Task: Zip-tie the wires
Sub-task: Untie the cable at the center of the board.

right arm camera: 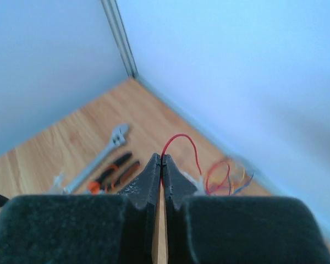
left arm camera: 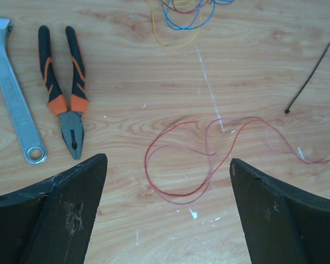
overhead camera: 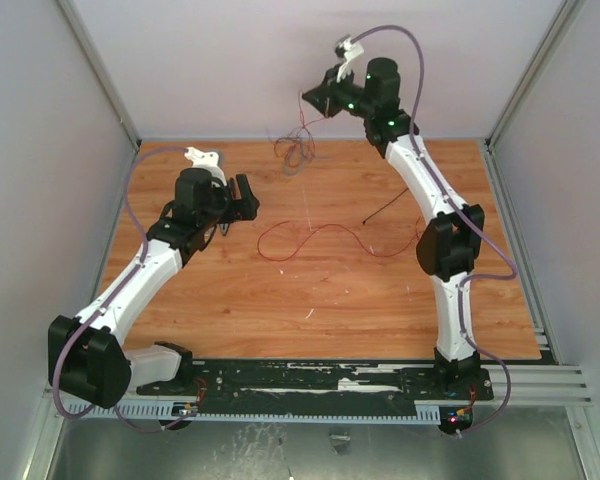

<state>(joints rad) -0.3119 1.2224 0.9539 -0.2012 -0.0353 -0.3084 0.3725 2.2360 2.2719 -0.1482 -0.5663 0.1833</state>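
Observation:
A long red strand of the wires (overhead camera: 320, 238) loops across the middle of the table, with a thin darker strand beside it (left arm camera: 179, 193). More wires lie bunched (overhead camera: 295, 150) near the back wall. My right gripper (overhead camera: 315, 98) is raised above that bunch and shut on a red wire (right arm camera: 181, 137), which arcs out from between its tips (right arm camera: 162, 161) and hangs down to the bunch (right arm camera: 228, 176). The zip tie (overhead camera: 385, 208) lies straight on the wood, right of the loop (left arm camera: 308, 80). My left gripper (left arm camera: 169, 162) hovers wide open over the loop's left end, holding nothing (overhead camera: 242, 198).
Orange-handled black pliers (left arm camera: 66, 99) and a silver adjustable wrench (left arm camera: 14, 93) lie to the left of the loop, both also in the right wrist view, pliers (right arm camera: 113, 173) and wrench (right arm camera: 107, 148). Pale walls close in the table on three sides.

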